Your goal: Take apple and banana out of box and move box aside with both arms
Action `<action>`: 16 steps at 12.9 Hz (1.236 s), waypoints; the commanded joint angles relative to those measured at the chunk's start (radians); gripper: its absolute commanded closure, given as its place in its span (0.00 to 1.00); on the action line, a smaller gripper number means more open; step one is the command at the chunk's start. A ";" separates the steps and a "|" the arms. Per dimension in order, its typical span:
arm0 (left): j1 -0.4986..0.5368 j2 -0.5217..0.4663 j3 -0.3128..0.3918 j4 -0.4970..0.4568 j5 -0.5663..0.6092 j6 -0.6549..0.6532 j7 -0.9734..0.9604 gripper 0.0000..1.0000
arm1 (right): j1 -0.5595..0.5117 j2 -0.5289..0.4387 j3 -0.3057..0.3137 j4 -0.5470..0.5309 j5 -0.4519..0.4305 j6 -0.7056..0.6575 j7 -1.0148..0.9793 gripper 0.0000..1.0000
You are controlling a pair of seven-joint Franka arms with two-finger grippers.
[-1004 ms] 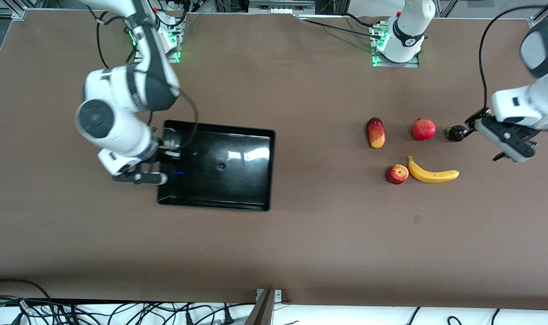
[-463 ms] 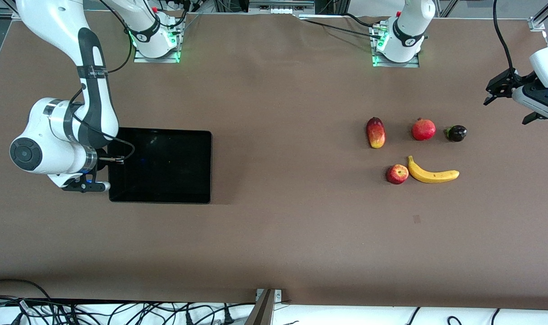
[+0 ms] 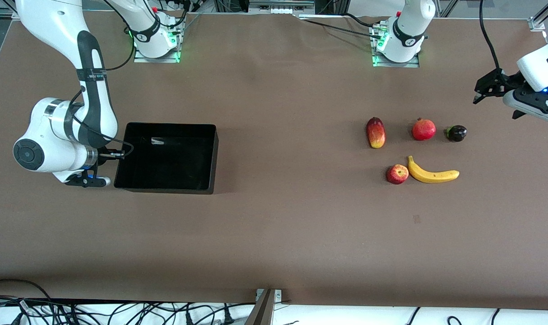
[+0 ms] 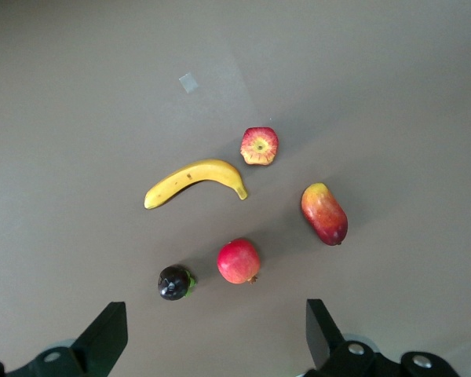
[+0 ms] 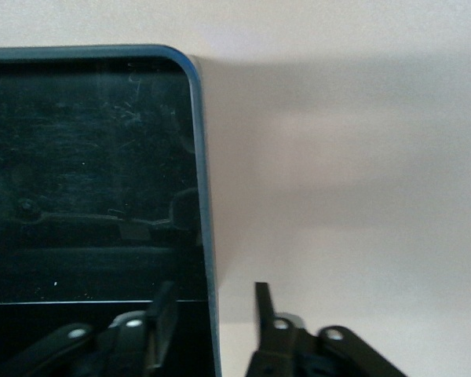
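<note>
Surface point(image 3: 274, 234): brown, carries all items.

Box point(image 3: 165, 158): black tray, at right arm's end of surface, resting flat.

Right claw point(image 5: 210, 302): at box's end wall; fingers straddle the rim point(image 5: 206, 196), one inside, one outside, gap visible on both sides, no firm pinch seen.

Left claw point(image 4: 212, 334): up in air over left arm's end of surface, near fruit group; fingers spread wide, nothing held.

Apple point(image 3: 397, 174): close to banana point(image 3: 432, 174) tip, on the right-arm side of it.

Mango point(image 3: 375, 132), pomegranate point(image 3: 423, 129), small dark fruit point(image 3: 456, 133): one row, farther from front cam than apple & banana.
</note>
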State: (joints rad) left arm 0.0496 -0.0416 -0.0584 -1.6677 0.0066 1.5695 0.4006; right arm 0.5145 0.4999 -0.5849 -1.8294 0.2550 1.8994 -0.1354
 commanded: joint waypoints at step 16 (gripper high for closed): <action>-0.005 0.005 -0.006 0.036 -0.022 -0.037 -0.178 0.00 | -0.085 -0.171 -0.138 0.619 -0.053 -0.609 -0.024 0.00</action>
State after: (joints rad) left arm 0.0474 -0.0423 -0.0631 -1.6580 -0.0023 1.5563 0.2384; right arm 0.4390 0.3571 -0.7122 -1.2487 0.2099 1.3620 -0.1447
